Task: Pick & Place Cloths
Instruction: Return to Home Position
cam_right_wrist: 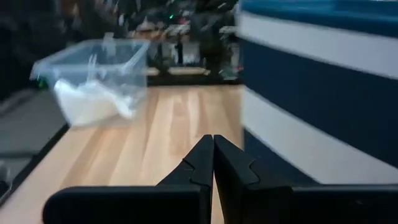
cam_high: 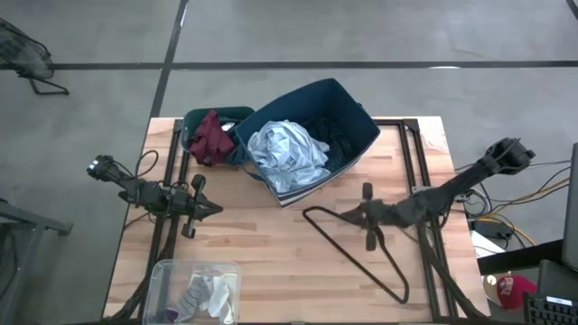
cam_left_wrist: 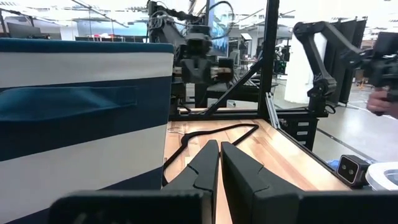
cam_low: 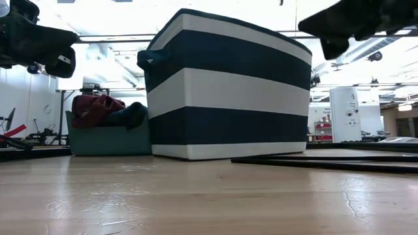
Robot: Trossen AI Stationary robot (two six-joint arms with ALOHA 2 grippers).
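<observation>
A navy-and-white striped box [cam_low: 228, 91] stands far centre, 1 green bin [cam_low: 108, 140] just left; 1 hanger [cam_high: 352, 255] near right, a clear tub [cam_high: 172, 275] near left.

Left arm [cam_high: 144, 191]: dark, slim jointed links, knobbly at the base end, where a thin black cable [cam_high: 144, 162] loops alongside.
Right arm [cam_high: 452, 188]: the same dark finish, a long straight link ending in a bulkier block at the base.
Left gripper [cam_high: 213, 209]: a black crossbar carrying two tapering fingers [cam_left_wrist: 205, 171], matte and wedge-shaped with stepped outer edges.
Right gripper [cam_high: 341, 215]: the matching build, its black fingers [cam_right_wrist: 198, 163] narrowing to points from a broad, flat carrier bar.
Low view: both arms show as near-black masses; the left one bears a small pale patch.
</observation>
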